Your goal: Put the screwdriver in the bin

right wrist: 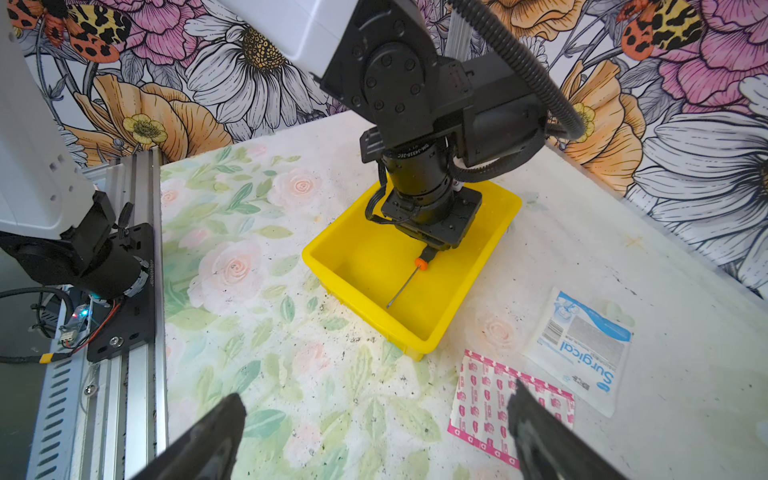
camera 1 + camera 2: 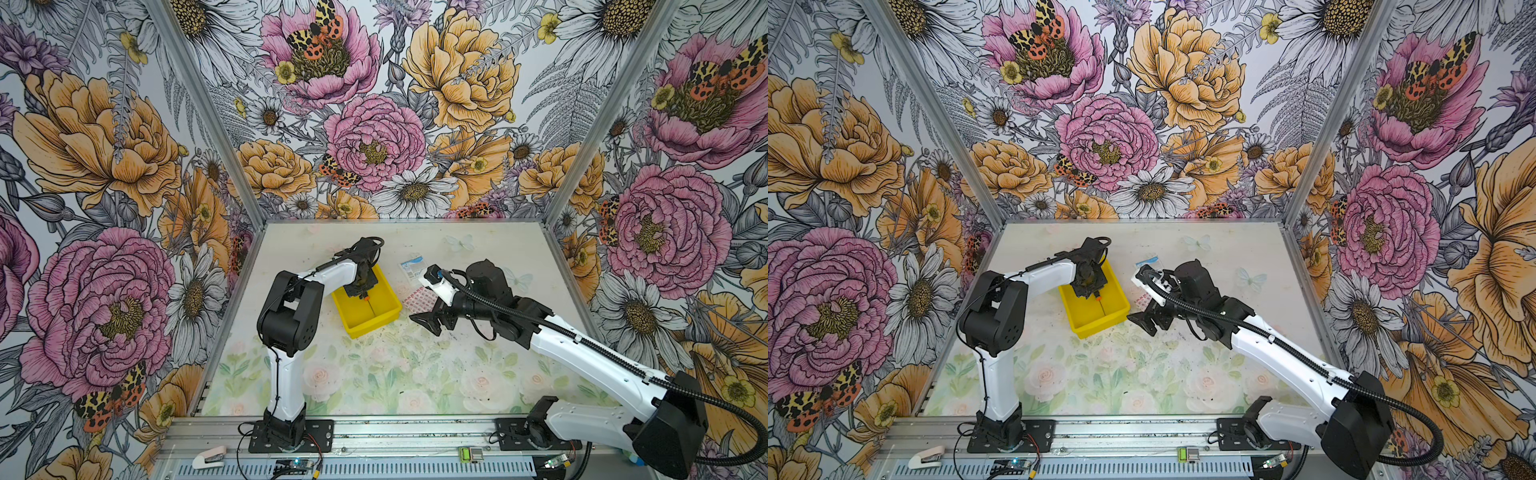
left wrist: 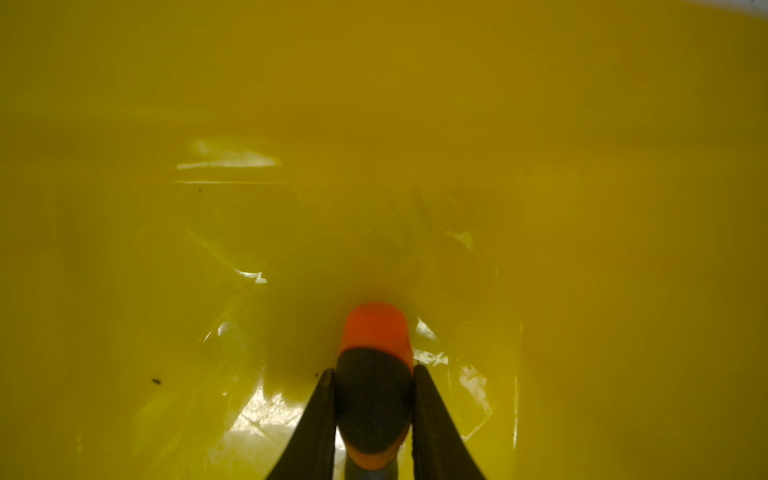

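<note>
The yellow bin (image 2: 376, 325) (image 2: 1100, 326) (image 1: 328, 266) sits left of the table's middle. My left gripper (image 2: 362, 293) (image 2: 1095, 293) (image 3: 374, 370) (image 1: 430, 250) reaches down inside it, shut on the black part of the screwdriver's handle. The screwdriver (image 2: 365, 297) (image 2: 1099, 297) (image 3: 376, 332) (image 1: 421, 264) has an orange handle end, and its thin shaft slants down toward the bin floor (image 3: 415, 124). My right gripper (image 2: 428, 322) (image 2: 1144, 322) (image 1: 374, 395) hovers open over the table just right of the bin, with nothing between its fingers.
A flat red-and-white packet (image 2: 417, 297) (image 1: 486, 390) lies under my right gripper's far finger. A white-and-blue surgical packet (image 2: 412, 266) (image 1: 582, 349) lies behind it. The arm bases and a metal rail (image 2: 374, 432) run along the front edge.
</note>
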{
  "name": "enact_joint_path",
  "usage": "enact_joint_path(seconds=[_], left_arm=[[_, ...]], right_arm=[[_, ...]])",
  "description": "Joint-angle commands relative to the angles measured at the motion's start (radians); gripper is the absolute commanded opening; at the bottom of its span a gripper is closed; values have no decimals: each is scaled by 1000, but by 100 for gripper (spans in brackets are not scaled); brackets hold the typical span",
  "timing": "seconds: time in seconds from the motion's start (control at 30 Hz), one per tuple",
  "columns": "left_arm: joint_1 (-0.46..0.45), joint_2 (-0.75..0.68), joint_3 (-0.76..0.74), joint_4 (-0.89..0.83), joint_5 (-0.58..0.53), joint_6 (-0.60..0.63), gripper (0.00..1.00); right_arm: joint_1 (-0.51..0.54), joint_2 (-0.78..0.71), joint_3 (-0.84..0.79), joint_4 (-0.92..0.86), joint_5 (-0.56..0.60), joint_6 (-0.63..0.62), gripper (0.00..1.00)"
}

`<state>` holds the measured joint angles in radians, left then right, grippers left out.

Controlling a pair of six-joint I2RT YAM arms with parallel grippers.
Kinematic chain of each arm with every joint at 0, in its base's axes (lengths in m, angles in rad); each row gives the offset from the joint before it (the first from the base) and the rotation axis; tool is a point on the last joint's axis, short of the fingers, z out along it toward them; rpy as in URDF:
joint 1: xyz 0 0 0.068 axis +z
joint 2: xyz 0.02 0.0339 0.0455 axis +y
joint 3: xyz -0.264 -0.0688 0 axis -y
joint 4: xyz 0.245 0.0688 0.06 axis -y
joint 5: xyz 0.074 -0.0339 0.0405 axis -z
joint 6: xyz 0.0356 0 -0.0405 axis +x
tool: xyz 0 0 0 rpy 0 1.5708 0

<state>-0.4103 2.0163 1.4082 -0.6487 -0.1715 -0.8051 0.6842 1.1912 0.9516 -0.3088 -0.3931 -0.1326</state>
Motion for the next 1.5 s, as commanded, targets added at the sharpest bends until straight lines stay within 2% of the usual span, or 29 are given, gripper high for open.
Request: enact_joint_path(seconds=[0.0,0.4,0.5,0.7,0.87,0.97,1.07,1.2,1.47], left_arm=[[-7,32,-6,12,-13,-11,25],[-23,30,-3,11,-26,-34,33],[-24,20,0,10,-31,-37,37],[-25,-27,8,9,-29,-16,52],[-24,-99,11,-8,-30,-4,56],[-25,-148,15,-32,-31,0,70],[-31,-227,17,-63,-31,22,88],[-45,-327,-4,-109,-30,77,98],[-61,-540,-149,-103,-13,241,99]], right_arm=[[6,-25,-7,20,8,-5,99],[5,-47,-11,20,36,-19,99],[5,-54,-5,18,49,-16,99],[5,-65,-10,20,71,-3,99],[5,-85,-23,21,92,0,99],[5,-100,-32,22,101,1,100],[5,-105,-34,22,113,-2,99],[5,-111,-47,39,198,0,100],[-33,-179,-133,162,386,105,99]])
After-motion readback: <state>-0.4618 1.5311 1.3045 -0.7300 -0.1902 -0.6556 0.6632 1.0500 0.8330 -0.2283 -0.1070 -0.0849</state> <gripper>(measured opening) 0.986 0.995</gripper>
